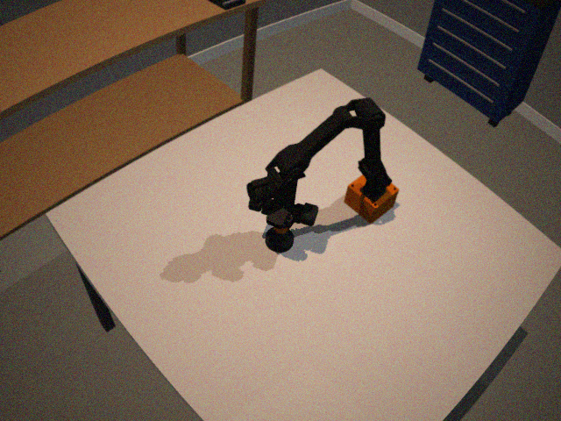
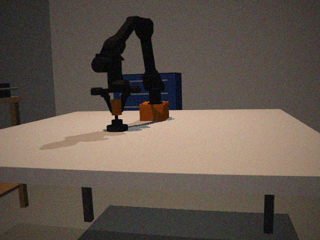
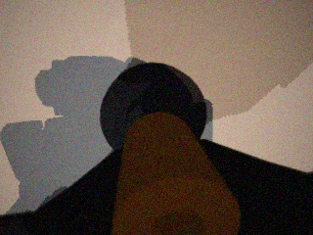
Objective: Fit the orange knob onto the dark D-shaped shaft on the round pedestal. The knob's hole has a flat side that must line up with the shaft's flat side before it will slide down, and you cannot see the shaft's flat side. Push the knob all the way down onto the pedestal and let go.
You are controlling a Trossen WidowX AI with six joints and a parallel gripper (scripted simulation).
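Observation:
The orange knob (image 1: 281,230) (image 2: 116,107) (image 3: 166,171) is upright between the fingertips of my gripper (image 2: 116,109), which is shut on it. The dark round pedestal (image 1: 279,240) (image 2: 117,127) (image 3: 152,80) stands on the table directly below the knob. In the exterior view a short length of the dark shaft (image 2: 116,117) shows between the knob's lower end and the pedestal's raised middle, so the knob is above the pedestal, at the shaft's upper part. The shaft's flat side and the knob's hole are hidden.
The arm's orange base block (image 1: 372,207) (image 2: 154,112) stands on the pale table (image 1: 339,317) (image 2: 206,144), behind the pedestal in the exterior view. A wooden bench (image 1: 113,109) and a blue drawer cabinet (image 1: 489,54) stand beyond the table. Shadows of the arm fall around the pedestal.

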